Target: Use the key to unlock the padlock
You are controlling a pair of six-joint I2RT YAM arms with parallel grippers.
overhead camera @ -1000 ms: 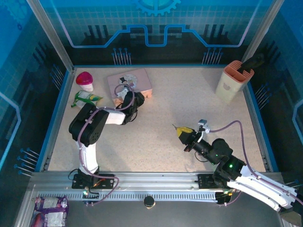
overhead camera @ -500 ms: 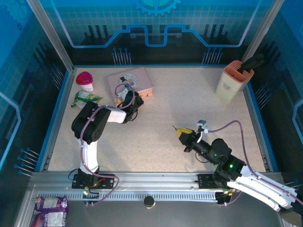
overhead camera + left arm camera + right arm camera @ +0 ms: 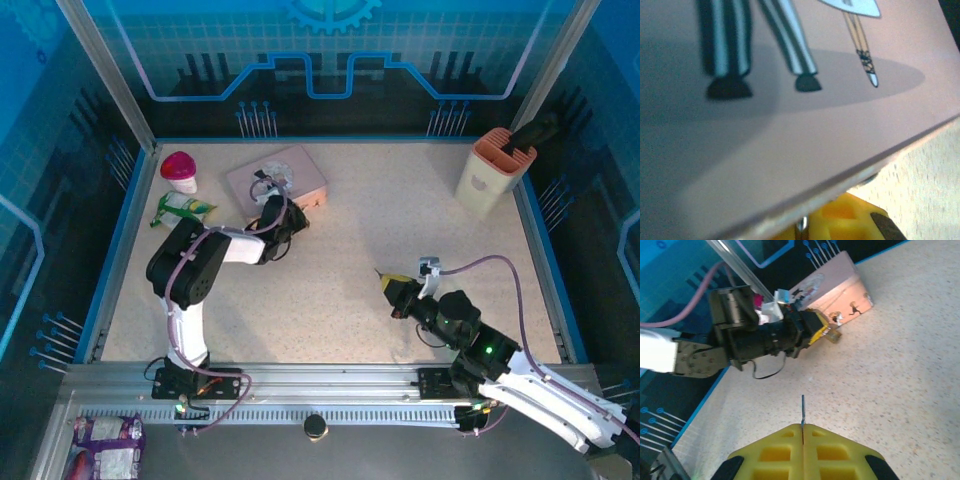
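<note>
Padlock in one gripper, key in the other, well apart

We see the padlock (image 3: 834,335) at the tip of the left gripper (image 3: 822,333), whose yellow fingers are clamped on it, just beside the near edge of the pink tin (image 3: 840,285). The key (image 3: 802,412) pokes out as a thin dark sliver from the right gripper (image 3: 803,428), jaws squeezed tight on it, over the speckled table (image 3: 900,365) and pointing roughly toward the padlock.

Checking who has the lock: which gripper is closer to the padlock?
Left. The left gripper has the padlock right at its fingertips, beside the pink tin. The right gripper, pinching the key, is well apart from it, key pointing that way.
</note>
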